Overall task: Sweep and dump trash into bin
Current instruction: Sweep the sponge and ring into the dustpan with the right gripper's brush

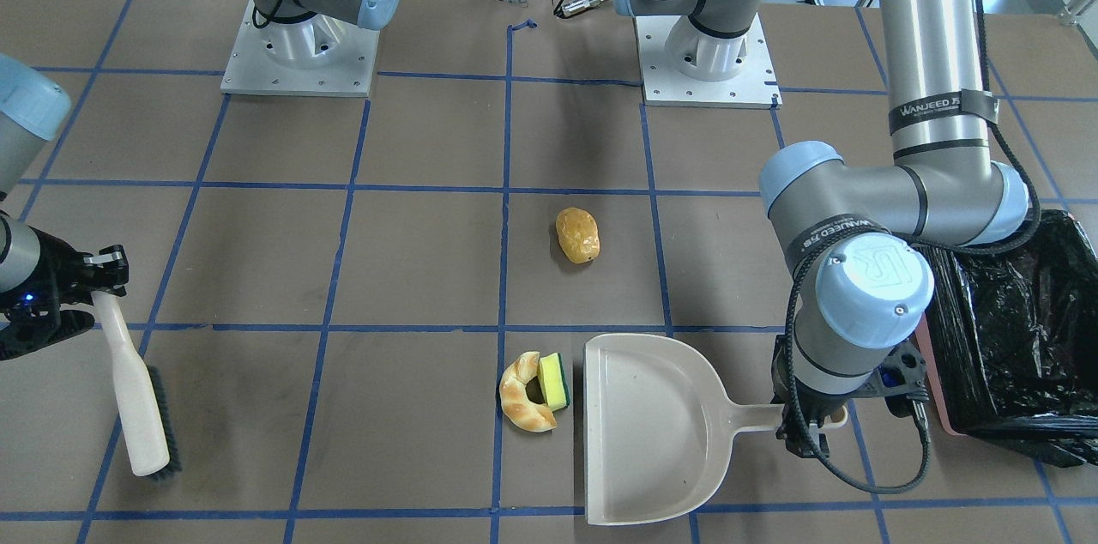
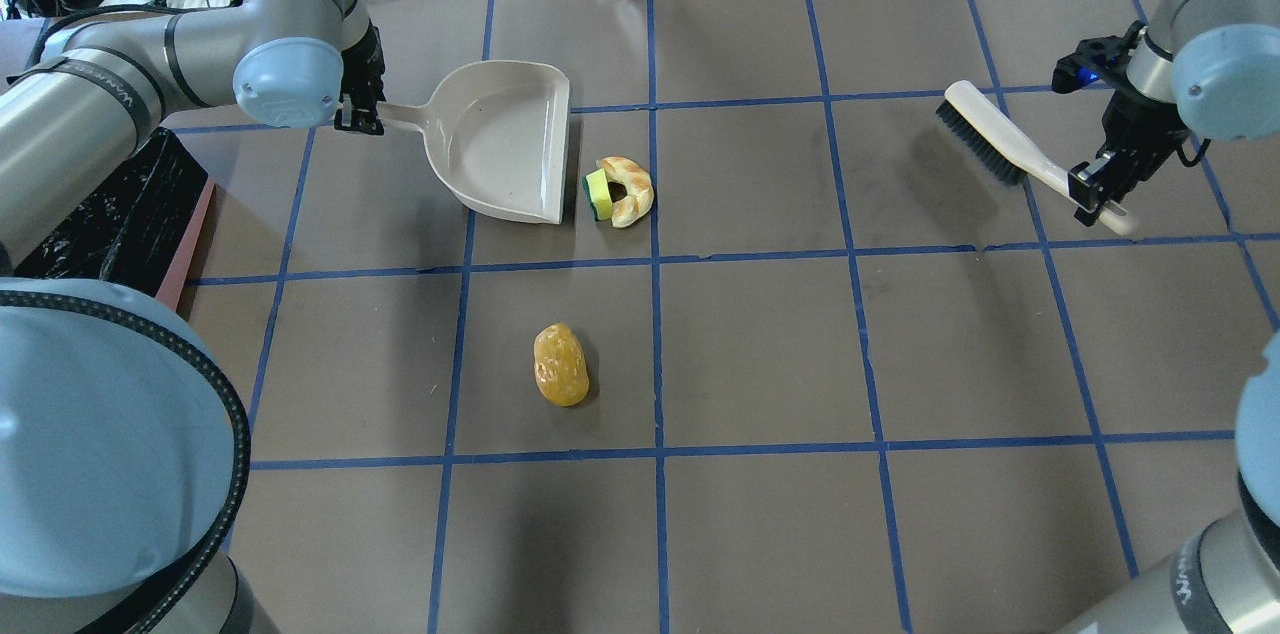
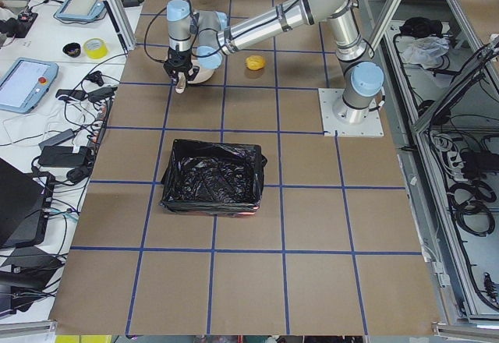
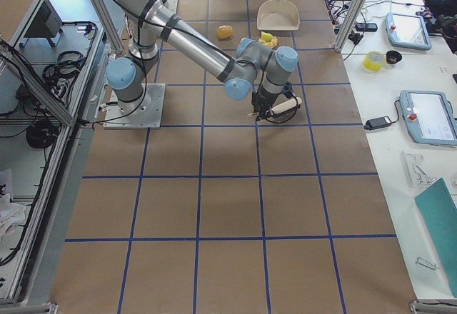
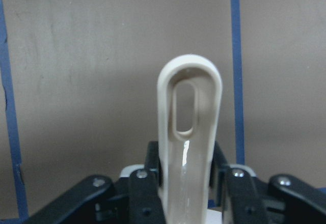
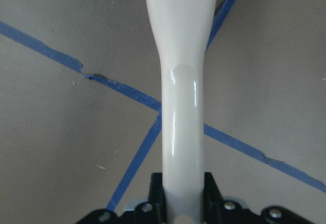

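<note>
The golden-brown bread roll [image 1: 577, 235] [image 2: 561, 365] lies alone mid-table. The pale croissant [image 1: 523, 394] [image 2: 630, 189] and the yellow-green sponge [image 1: 555, 379] [image 2: 598, 195] lie together just off the open lip of the beige dustpan [image 1: 656, 424] [image 2: 510, 139]. My left gripper [image 1: 806, 420] [image 2: 365, 114] is shut on the dustpan's handle [image 5: 188, 132]. My right gripper [image 1: 94, 278] [image 2: 1095, 189] is shut on the white handle [image 6: 181, 81] of a black-bristled brush [image 1: 141, 389] [image 2: 1000, 139], well away from the trash. The pink bin with the black bag [image 1: 1021, 329] [image 2: 110, 204] [image 3: 212, 178] stands beside my left arm.
The two arm bases [image 1: 300, 55] [image 1: 703, 55] stand at the table's robot side. Blue tape lines grid the brown table top. My left arm's elbow [image 1: 875, 278] hangs clear of the bin's near edge.
</note>
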